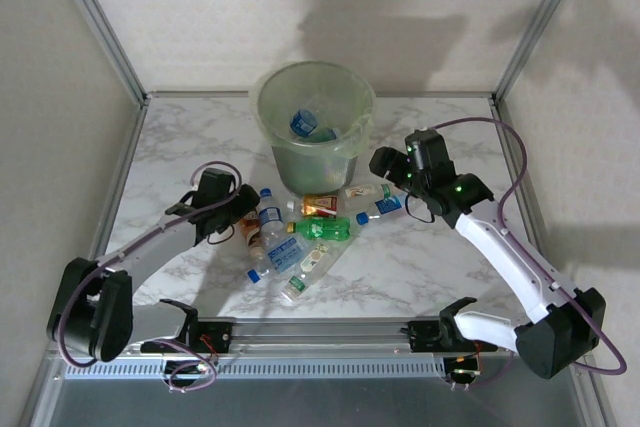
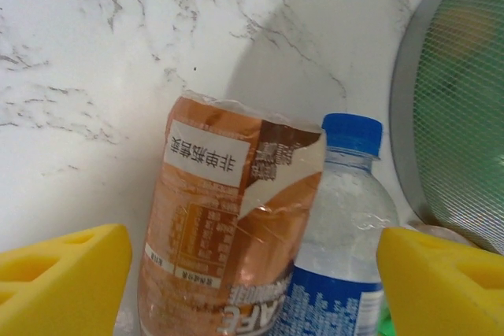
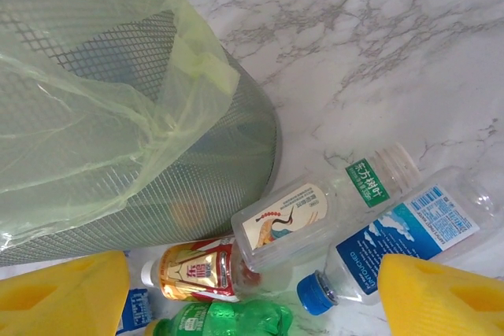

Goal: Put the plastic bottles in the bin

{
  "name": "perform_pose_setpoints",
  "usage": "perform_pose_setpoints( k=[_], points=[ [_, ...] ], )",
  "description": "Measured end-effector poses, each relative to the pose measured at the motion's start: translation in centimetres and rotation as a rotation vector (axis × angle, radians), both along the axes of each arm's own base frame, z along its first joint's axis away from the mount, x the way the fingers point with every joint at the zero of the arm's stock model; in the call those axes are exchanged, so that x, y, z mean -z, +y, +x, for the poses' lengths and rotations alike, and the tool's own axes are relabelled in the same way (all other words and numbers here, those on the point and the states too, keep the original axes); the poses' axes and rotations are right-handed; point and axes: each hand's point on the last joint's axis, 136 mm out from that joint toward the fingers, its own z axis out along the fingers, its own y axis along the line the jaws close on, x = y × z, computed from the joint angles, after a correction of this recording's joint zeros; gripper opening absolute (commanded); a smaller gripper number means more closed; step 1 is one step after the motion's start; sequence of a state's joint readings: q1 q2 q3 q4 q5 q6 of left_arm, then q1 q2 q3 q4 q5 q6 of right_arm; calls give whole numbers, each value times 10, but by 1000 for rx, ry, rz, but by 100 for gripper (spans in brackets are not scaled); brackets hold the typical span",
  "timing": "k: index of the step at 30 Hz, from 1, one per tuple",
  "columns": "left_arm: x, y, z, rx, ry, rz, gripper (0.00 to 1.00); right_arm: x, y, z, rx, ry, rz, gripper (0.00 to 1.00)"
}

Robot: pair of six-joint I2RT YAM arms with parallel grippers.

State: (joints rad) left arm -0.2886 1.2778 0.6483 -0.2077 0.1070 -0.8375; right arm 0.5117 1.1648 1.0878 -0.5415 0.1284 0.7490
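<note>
The bin (image 1: 268, 107) stands at twelve o'clock on the bench (image 1: 440, 257), with the plastic bottles (image 1: 325, 230) heaped at its six. The left gripper (image 2: 252, 267), wide open, straddles a brown-labelled bottle (image 2: 220, 226). The right gripper (image 3: 252, 297) gapes empty.

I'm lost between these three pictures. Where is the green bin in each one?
Top external: the bin stands centre back on the table.
Left wrist: the bin's mesh wall runs down the right edge.
Right wrist: the bin takes the upper left, liner bag over its rim.
Shared landmark: the marble table.
</note>
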Motion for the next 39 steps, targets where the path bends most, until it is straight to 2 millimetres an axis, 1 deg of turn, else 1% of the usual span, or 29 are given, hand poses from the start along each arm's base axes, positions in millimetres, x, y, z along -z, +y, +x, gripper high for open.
perform_pose_setpoints(
  k=[5, 11, 18, 21, 31, 36, 38, 39],
  points=[
    [18, 0, -1, 1, 46, 17, 80, 5, 1, 0, 1, 3, 5, 84],
    [30, -1, 1, 4, 71, 25, 79, 15, 3, -3, -13, 24, 12, 84],
    [44, 3, 1, -6, 99, 61, 74, 14, 7, -2, -19, 21, 34, 84],
    [48, 7, 0, -13, 112, 82, 70, 17, 8, -2, -22, 26, 41, 84],
    [46, 13, -2, -24, 112, 113, 62, 16, 10, -2, -28, 21, 53, 82],
    [32, 14, 0, -33, 83, 116, 60, 16, 15, -4, -48, 25, 64, 81],
    [22, 14, 3, -35, 62, 111, 60, 14, 21, -6, -70, 20, 68, 81],
    [15, 14, 4, -36, 46, 106, 60, 13, 28, -9, -94, 13, 70, 81]
  ],
)
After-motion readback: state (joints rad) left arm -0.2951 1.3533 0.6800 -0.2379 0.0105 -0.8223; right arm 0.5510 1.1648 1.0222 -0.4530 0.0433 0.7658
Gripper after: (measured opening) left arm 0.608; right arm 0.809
